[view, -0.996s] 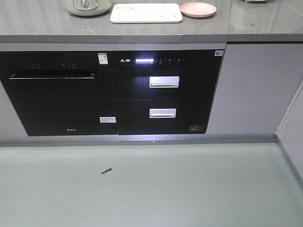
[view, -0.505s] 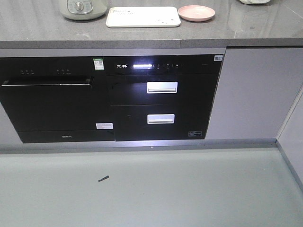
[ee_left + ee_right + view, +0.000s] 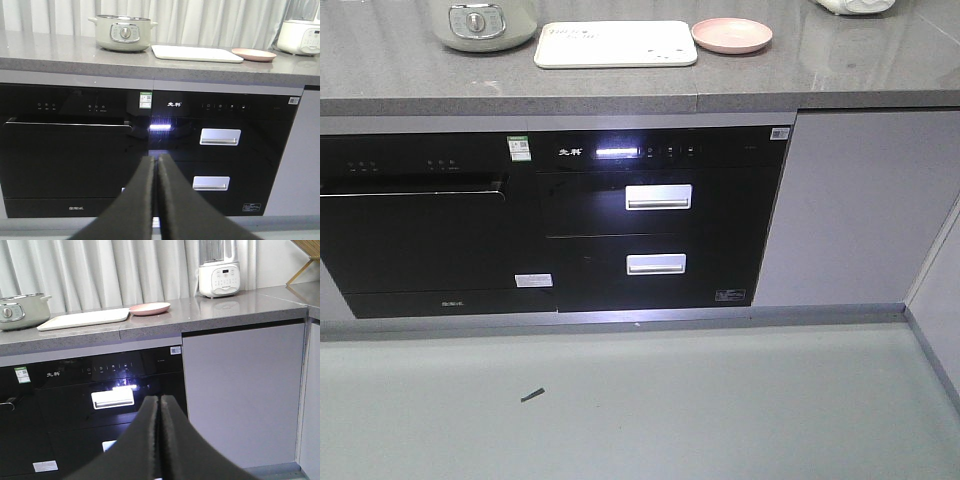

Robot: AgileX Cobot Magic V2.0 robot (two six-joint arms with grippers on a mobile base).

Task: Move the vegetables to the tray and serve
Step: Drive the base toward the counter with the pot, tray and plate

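Observation:
The cream-white tray [image 3: 616,44] lies flat on the grey counter, also seen as the tray [image 3: 196,53] and the tray [image 3: 84,318] in the wrist views. A round pink plate [image 3: 731,34] sits just right of it. No vegetables show in any view. My left gripper [image 3: 156,161] is shut with nothing in it, held low in front of the black appliances. My right gripper [image 3: 159,401] is shut and empty too, facing the drawer fronts below the counter. Neither gripper shows in the front view.
A pale green cooker pot [image 3: 485,22] stands left of the tray. A white blender [image 3: 218,270] stands on the counter's right. Black built-in appliances with two silver drawer handles [image 3: 658,197] fill the cabinet front. A small dark scrap [image 3: 532,395] lies on the grey floor.
The front view has shifted: the counter and appliances sit lower in frame and slightly further left, so the base has moved nearer. Tray and plate stay put on the counter.

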